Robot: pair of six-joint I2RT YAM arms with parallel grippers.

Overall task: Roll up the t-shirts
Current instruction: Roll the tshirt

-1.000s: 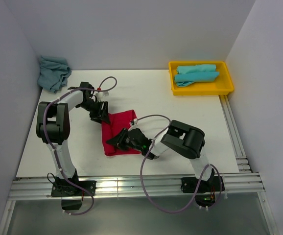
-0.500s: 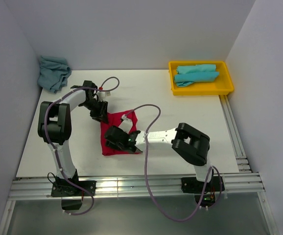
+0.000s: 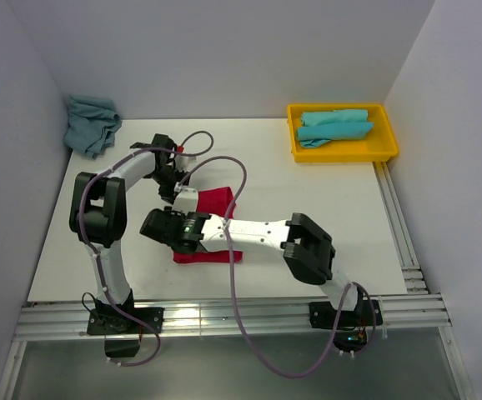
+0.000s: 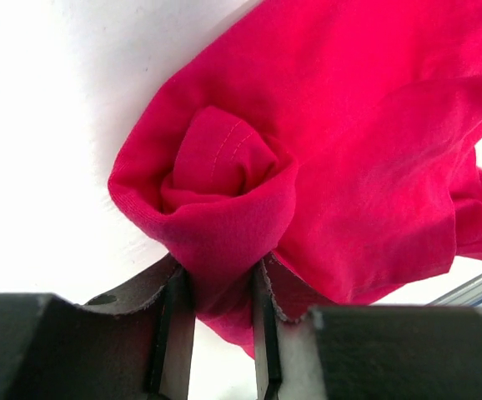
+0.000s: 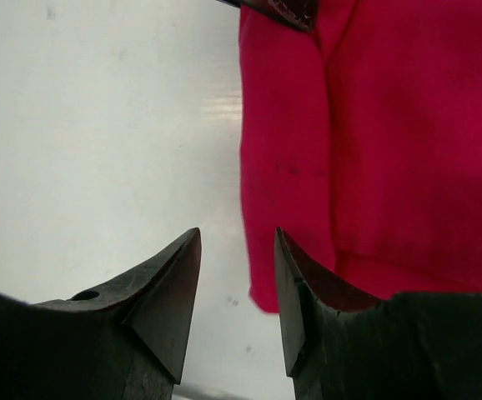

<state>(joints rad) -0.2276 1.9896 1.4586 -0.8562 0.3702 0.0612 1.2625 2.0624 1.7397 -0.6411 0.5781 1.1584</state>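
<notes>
While the left tool (image 4: 216, 287) pinches a bunched fold of the red t-shirt (image 4: 358, 167), which lies on the desk (image 5: 99, 125), the right tool (image 5: 237, 267) stands spread, empty, just beside its edge

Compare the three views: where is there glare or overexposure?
Left wrist: the table is blown out white around the red t-shirt. Right wrist: soft glare patch on the table. Top external: even light, bright reflection on the near rail.
</notes>
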